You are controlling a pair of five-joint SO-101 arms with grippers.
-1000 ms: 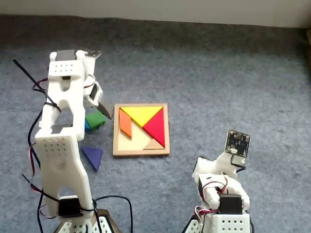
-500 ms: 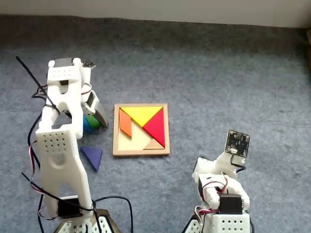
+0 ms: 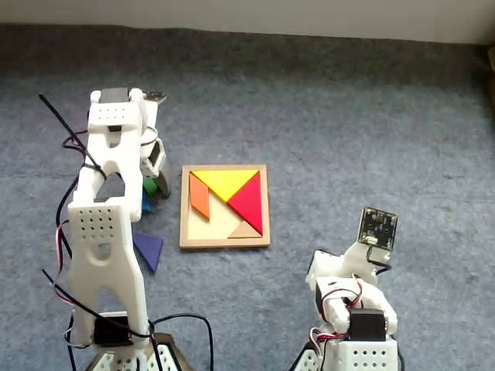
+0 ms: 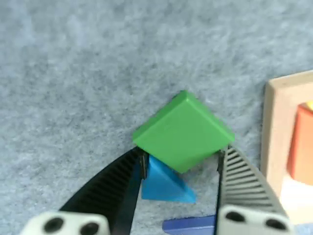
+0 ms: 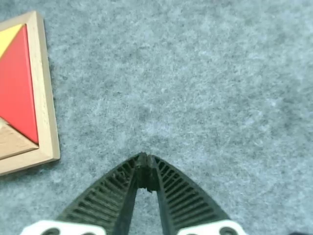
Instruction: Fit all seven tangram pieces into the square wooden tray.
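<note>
The square wooden tray [image 3: 186, 232] lies mid-table and holds an orange parallelogram [image 3: 199, 197], a yellow triangle [image 3: 224, 183], a red triangle [image 3: 247, 202] and a small tan triangle [image 3: 245, 229]. Left of it lie a green square [image 3: 151, 185], a light blue triangle [image 3: 145, 205] and a dark blue triangle [image 3: 148, 249]. My left gripper [image 4: 182, 159] is open, with one finger on each side of the green square [image 4: 183, 132], which partly overlaps the light blue triangle [image 4: 166, 185]. My right gripper [image 5: 146, 178] is shut on nothing above the carpet, right of the tray [image 5: 43, 98].
Grey carpet covers the table. The left arm [image 3: 108, 201] stretches along the left side and hides part of the loose pieces. The right arm [image 3: 352, 309] is folded at the near right. Open carpet lies behind and to the right of the tray.
The left arm has swung a little to the right and come down over the green square, so its fingers now flank the piece. The right arm has not moved.
</note>
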